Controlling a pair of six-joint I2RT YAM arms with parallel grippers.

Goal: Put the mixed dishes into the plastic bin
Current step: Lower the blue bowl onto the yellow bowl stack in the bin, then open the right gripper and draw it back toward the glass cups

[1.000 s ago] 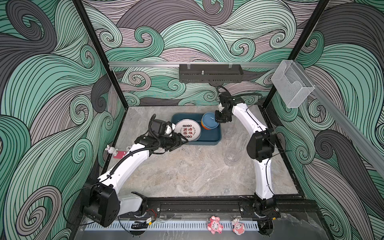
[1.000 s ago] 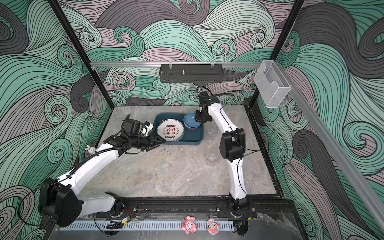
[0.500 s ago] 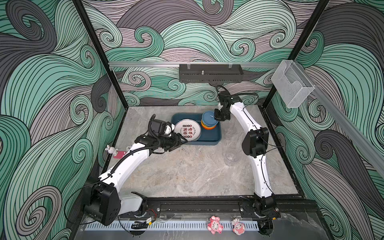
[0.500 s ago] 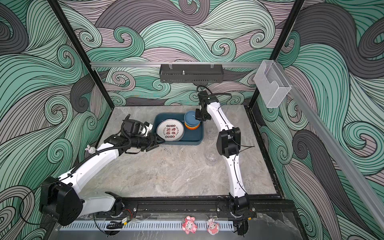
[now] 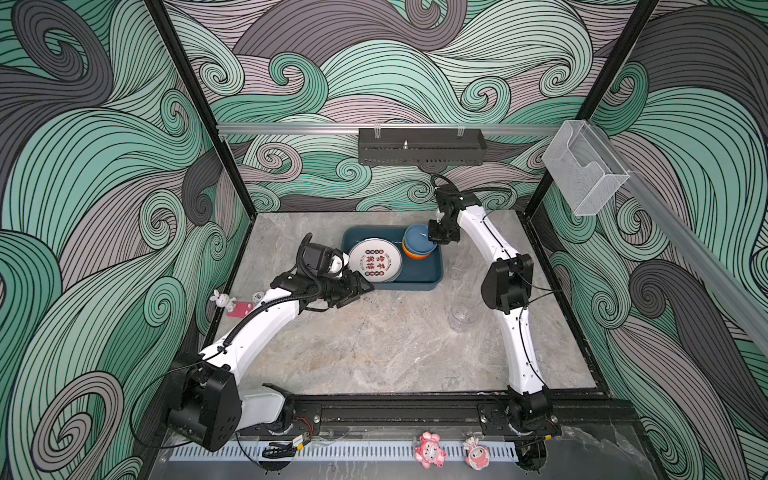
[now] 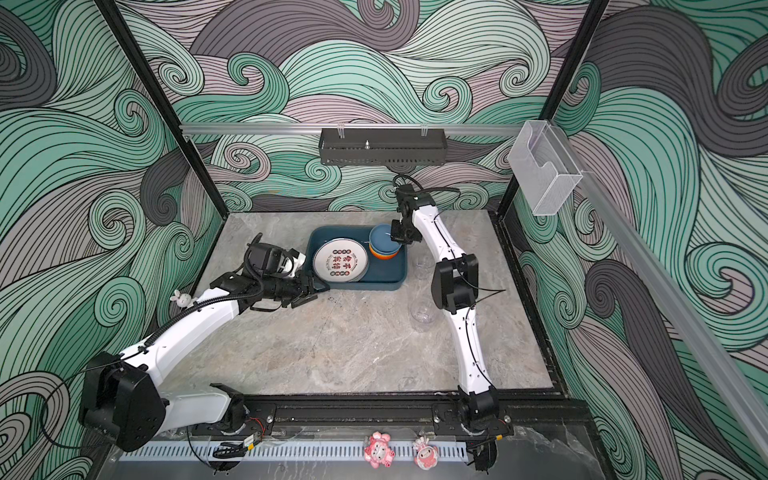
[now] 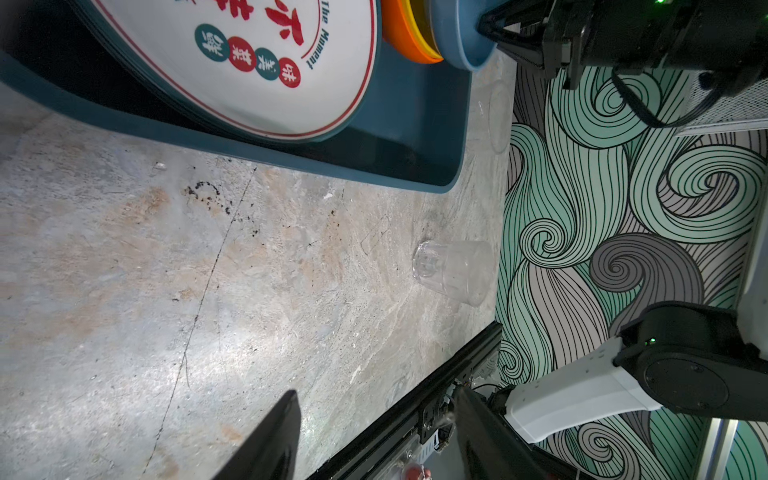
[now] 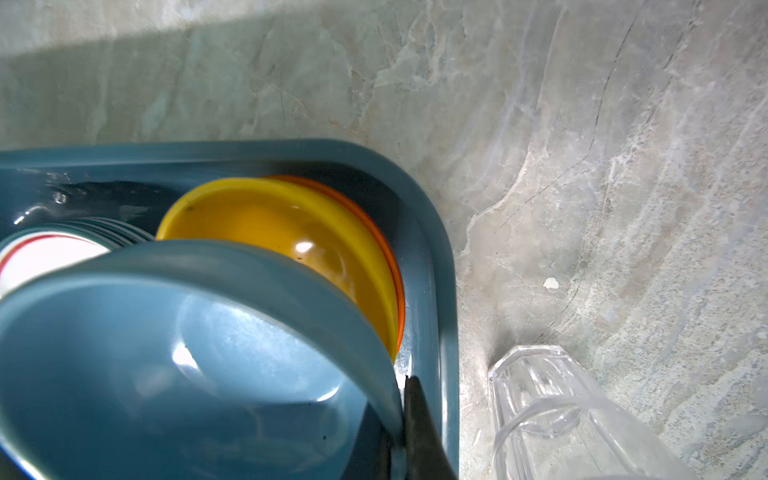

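The dark teal plastic bin [image 5: 432, 279] [image 6: 400, 279] holds a white plate with red and black characters [image 5: 375, 259] [image 6: 340, 261] and, beside it, a yellow bowl [image 8: 291, 224] nested in an orange bowl [image 5: 411, 253]. My right gripper [image 5: 436, 239] [image 8: 399, 415] is shut on the rim of a blue bowl [image 5: 417, 241] [image 8: 166, 353], held tilted over that stack. Whether the bowl rests on the stack I cannot tell. My left gripper [image 5: 357, 289] [image 7: 374, 419] stands open and empty by the bin's front left corner. Two clear tumblers [image 5: 463, 318] [image 5: 461, 266] stand on the table right of the bin.
A black perforated tray [image 5: 419, 151] hangs on the back wall and a silvery-white mesh holder [image 5: 584, 178] on the right rail. Pink figurines [image 5: 430, 451] sit on the front strip, and a small rabbit toy [image 5: 222, 299] stands at the left edge. The farther tumbler [image 8: 561, 415] stands close beside the bin's right wall.
The right arm's elbow has swung slightly to the left while the blue bowl stays over the stack. The left arm has not moved.
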